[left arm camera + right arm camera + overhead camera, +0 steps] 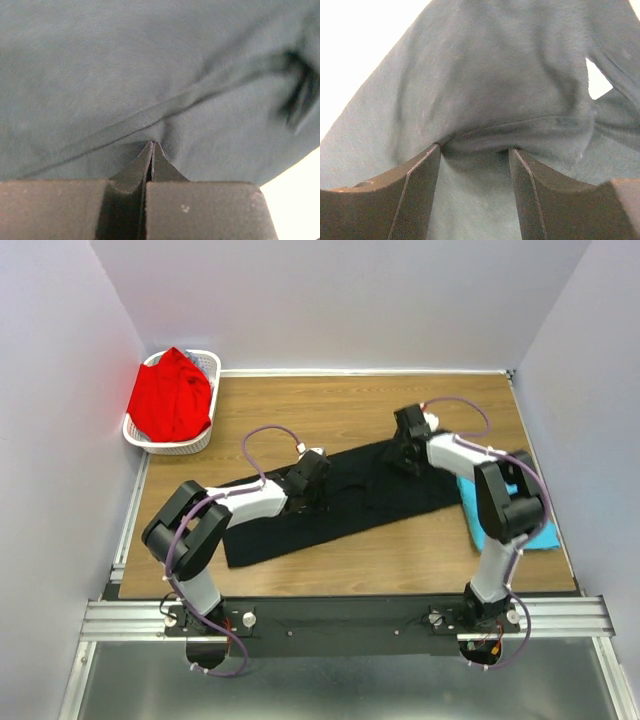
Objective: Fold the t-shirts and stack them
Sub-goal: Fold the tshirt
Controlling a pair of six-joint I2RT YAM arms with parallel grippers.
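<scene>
the left gripper (152, 146) is pinching a raised crease of the black t-shirt (350, 502), its fingers pressing fully together on the cloth. the right gripper (474, 150) is standing partly spread, its fingertips pushing into the same shirt with a ridge of cloth bunching between them, not clamped. the black t-shirt is lying as a long strip across the middle of the worktop (400, 565), slanting from the near left toward the far right. the turquoise t-shirt (545, 535) is sitting at the right edge, partly hidden under the right arm. the red t-shirt (172, 400) is lying heaped in the white basket (185, 447) at the far left corner.
</scene>
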